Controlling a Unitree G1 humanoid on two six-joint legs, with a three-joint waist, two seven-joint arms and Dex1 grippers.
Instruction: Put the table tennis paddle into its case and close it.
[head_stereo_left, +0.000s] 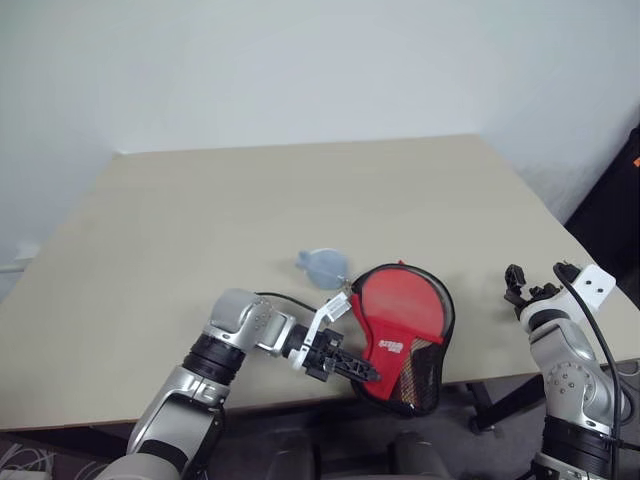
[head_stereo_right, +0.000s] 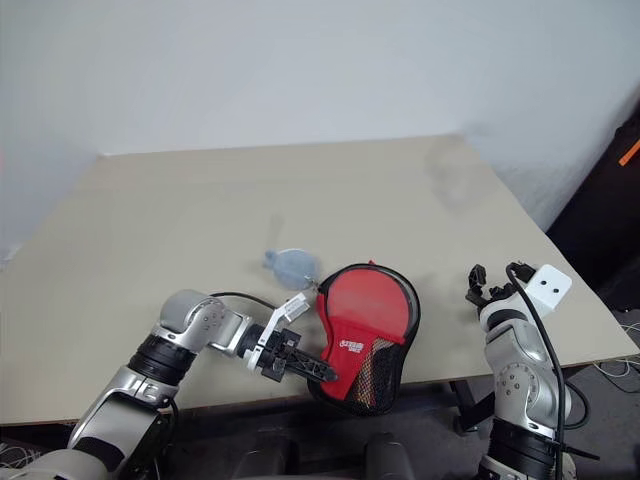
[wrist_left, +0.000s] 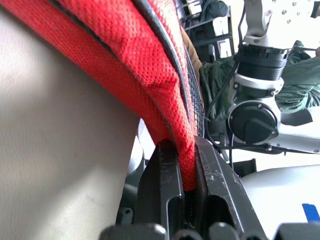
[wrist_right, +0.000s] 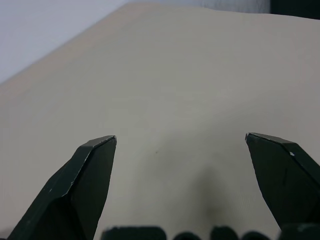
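Note:
The red case, paddle-shaped with black trim and a mesh patch, lies at the table's front edge, its narrow end hanging past the edge. My left gripper comes in from the left and is shut on the case's lower rim. In the left wrist view the red fabric is pinched between the two black fingers. The table tennis paddle is hidden. My right gripper hovers to the right of the case, apart from it, open with nothing between its fingers.
A pale grey-blue soft lump rests on the beige table just beyond the case's upper left. The table's right edge runs close beside the right gripper, with dark furniture past it.

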